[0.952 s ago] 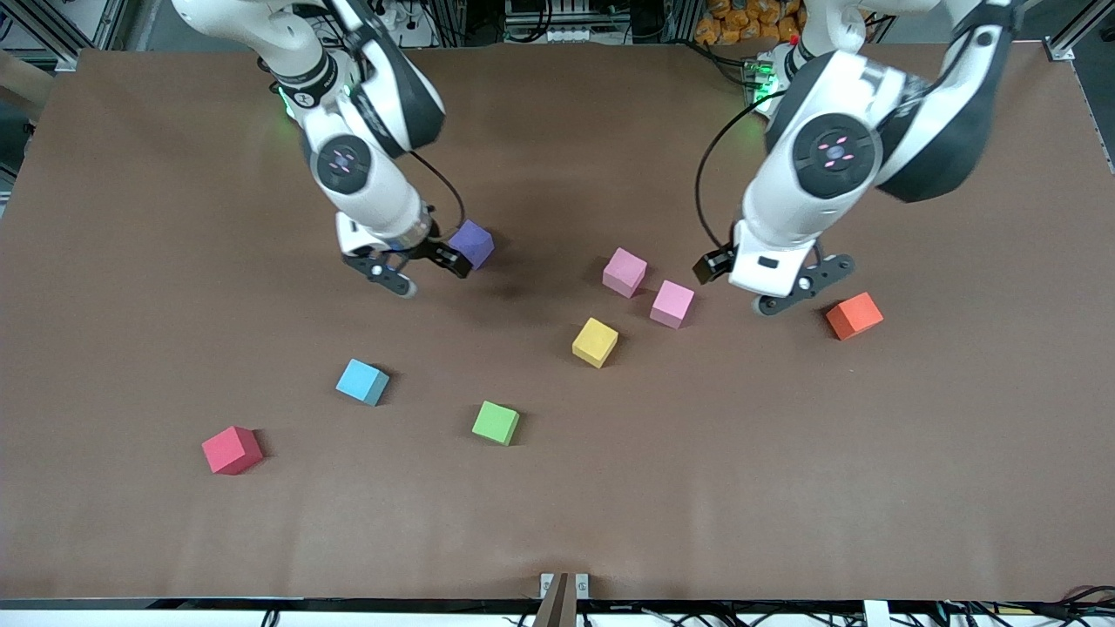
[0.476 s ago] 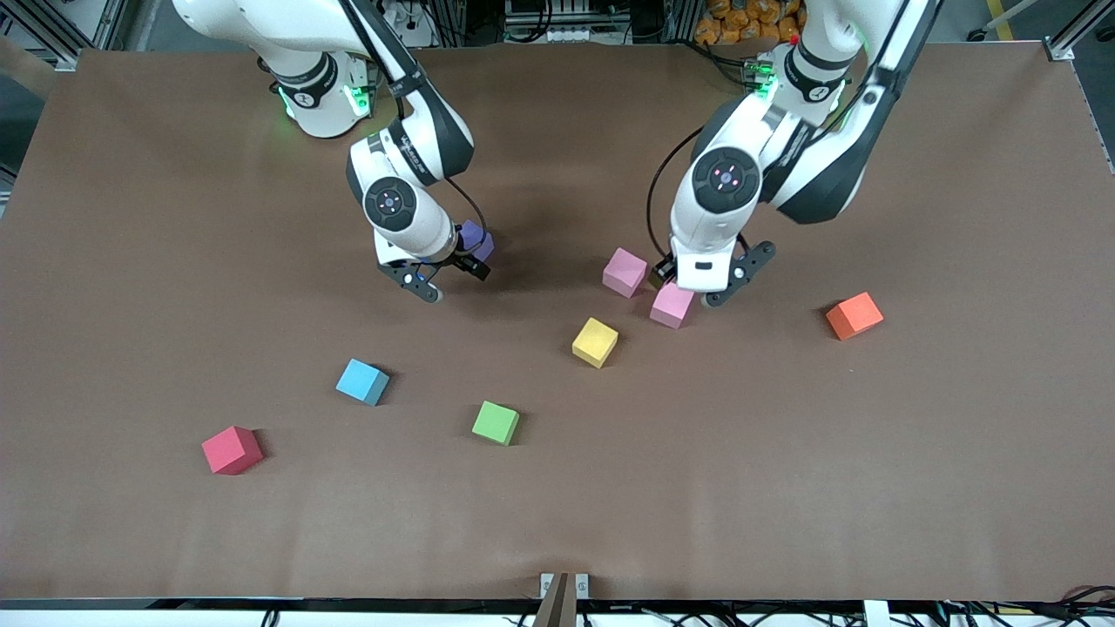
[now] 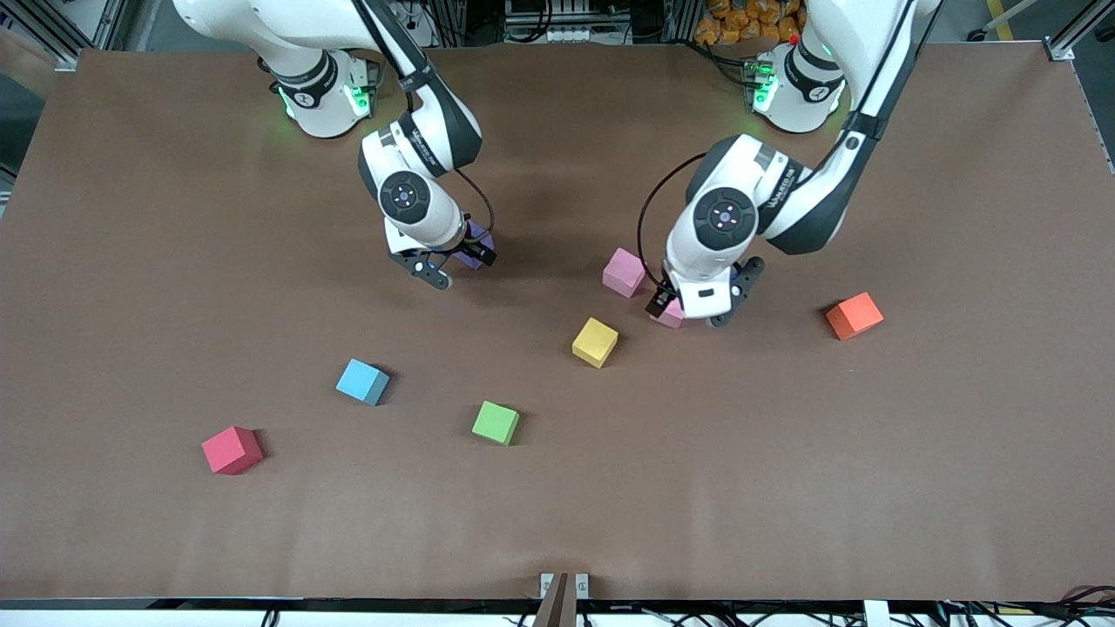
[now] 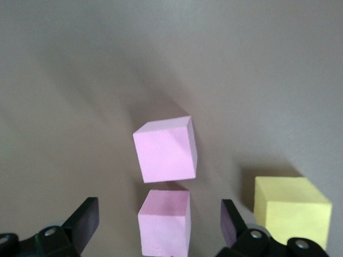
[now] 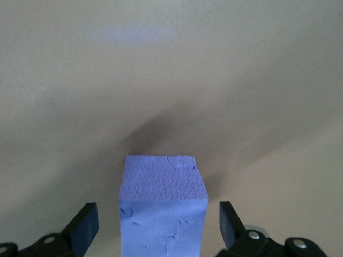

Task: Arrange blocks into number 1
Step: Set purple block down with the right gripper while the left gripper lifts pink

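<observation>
The right tool (image 3: 449, 263) is down at the purple block (image 3: 475, 245), its fingers spread wide with the block sitting between them in the right wrist view (image 5: 163, 206), a gap showing on each side, so nothing is clamped. That block rests on the brown desk (image 3: 784, 479), toward the right arm's end and fairly close to the bases.

The left tool (image 3: 701, 312) is also spread wide and well above a pink block (image 3: 669, 317), most of which is hidden under the wrist in the front view. The left wrist view shows this pink block (image 4: 164, 222) between the two black fingers (image 4: 83, 220) without either one touching it. A second pink block (image 3: 625, 272) lies just beside the first, slightly farther from the front camera, and the two are apart by a narrow gap (plain in the left wrist view (image 4: 165, 149)).

The yellow block (image 3: 595, 341) sits near the pink pair, nearer the front camera. The green block (image 3: 496, 422) is nearer the front camera again, and the light blue block (image 3: 362, 381) lies toward the right arm's end. A red cube (image 3: 232, 449) lies nearest the front camera at that end, and an orange cube (image 3: 854, 314) lies alone toward the left arm's end.
</observation>
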Tool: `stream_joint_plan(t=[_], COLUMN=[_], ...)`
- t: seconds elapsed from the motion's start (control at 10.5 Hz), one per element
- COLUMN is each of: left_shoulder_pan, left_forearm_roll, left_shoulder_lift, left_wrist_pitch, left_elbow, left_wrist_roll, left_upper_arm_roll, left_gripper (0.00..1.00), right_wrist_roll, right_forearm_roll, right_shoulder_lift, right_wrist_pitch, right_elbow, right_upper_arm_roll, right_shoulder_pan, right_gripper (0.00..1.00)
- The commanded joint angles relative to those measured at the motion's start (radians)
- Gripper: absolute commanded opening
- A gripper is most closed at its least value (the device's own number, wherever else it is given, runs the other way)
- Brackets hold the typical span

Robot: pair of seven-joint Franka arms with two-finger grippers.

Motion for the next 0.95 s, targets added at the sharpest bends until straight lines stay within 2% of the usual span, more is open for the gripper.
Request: stream_joint_plan(t=[0.0, 0.1, 0.29, 0.57, 0.76, 0.86], left_shoulder_pan=[0.018, 0.015, 0.051, 0.046, 0.035, 0.024], left_forearm_roll=[-0.020, -0.018, -0.018, -0.010, -0.020, -0.020], left_shoulder_lift=[0.012, 0.030, 0.026, 0.043, 0.053, 0.084], left_wrist_pitch=[-0.008, -0.008, -0.015, -0.020, -0.020, -0.018], left_elbow=[0.012, 0.047, 0.089, 0.083, 0.084, 0.093], left_wrist_roll=[-0.024, -0.044, -0.050, -0.049, -0.071, -0.111], left_upper_arm_roll=[0.002, 0.004, 0.008, 0.008, 0.008, -0.002], left_gripper=[1.00, 1.00, 1.00, 1.00, 1.00, 1.00], right_wrist_roll=[-0.002, -0.004, -0.007, -0.129, -0.146, -0.210], right_forearm_roll=[0.027, 0.027, 0.027, 0.026, 0.016, -0.006], right_shoulder_lift=[-0.029, -0.026, -0.003, 0.000, 0.000, -0.001], right_wrist_pitch=[0.013, 0.024, 0.076, 0.106, 0.111, 0.111], right_elbow=[-0.047, -0.048, -0.048, -0.042, -0.039, -0.026], right_upper_arm_roll=[0.011, 0.013, 0.016, 0.014, 0.014, 0.017], right_shoulder_pan=[0.010, 0.010, 0.019, 0.016, 0.019, 0.022], right_gripper=[1.00, 1.00, 0.89, 0.61, 0.55, 0.59])
